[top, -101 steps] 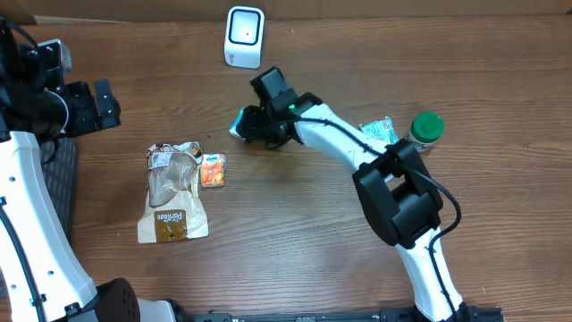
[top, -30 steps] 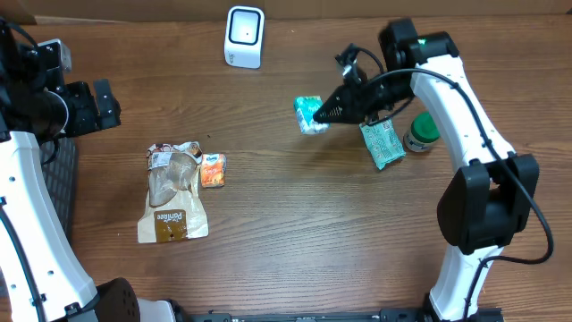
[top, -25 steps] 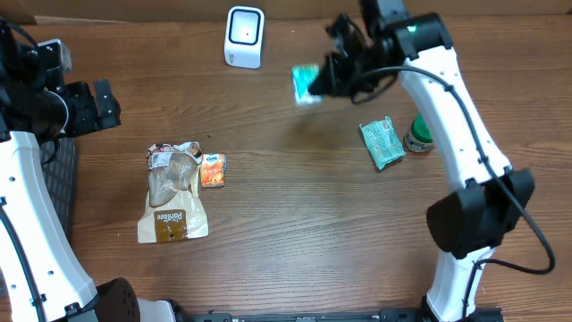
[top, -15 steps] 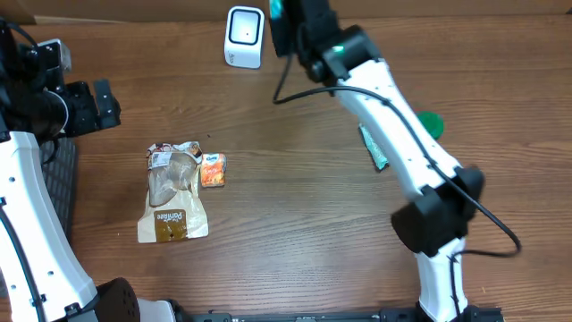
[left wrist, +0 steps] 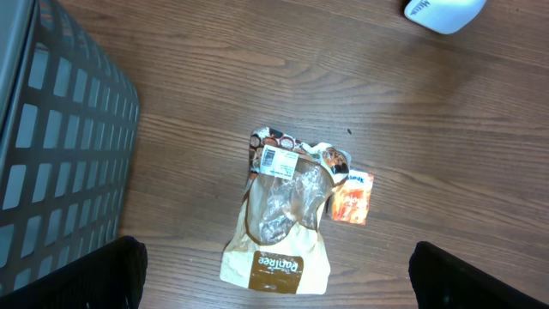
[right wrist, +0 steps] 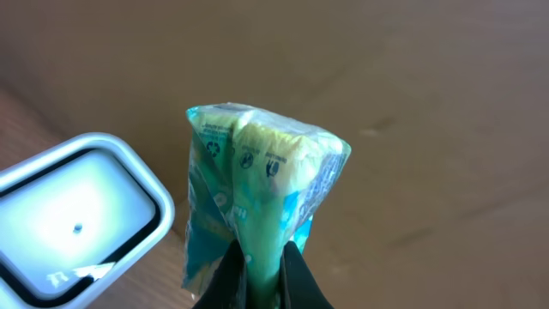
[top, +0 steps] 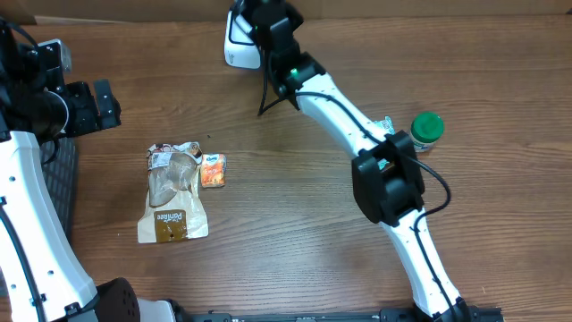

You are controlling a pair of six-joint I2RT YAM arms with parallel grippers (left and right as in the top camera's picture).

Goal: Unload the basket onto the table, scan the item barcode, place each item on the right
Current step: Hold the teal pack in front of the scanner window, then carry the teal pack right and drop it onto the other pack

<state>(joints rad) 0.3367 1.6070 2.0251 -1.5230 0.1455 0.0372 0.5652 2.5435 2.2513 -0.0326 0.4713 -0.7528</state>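
Brown wood-grain table (top: 295, 233) fills the overhead view, with a cardboard strip (top: 429, 7) along its 12 o'clock edge. There the right claw (right wrist: 262, 266) is clenched on a green packet (right wrist: 257, 189), just beside the white scanner (right wrist: 73, 215). At 9 o'clock the left claw (top: 92, 105) is spread wide and holds nothing, with a grey basket (left wrist: 51, 154) near it.

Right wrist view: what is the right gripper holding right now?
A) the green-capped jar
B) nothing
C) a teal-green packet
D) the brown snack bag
C: the right gripper is pinched shut on the lower edge of the teal-green packet, which it holds up beside the white scanner.
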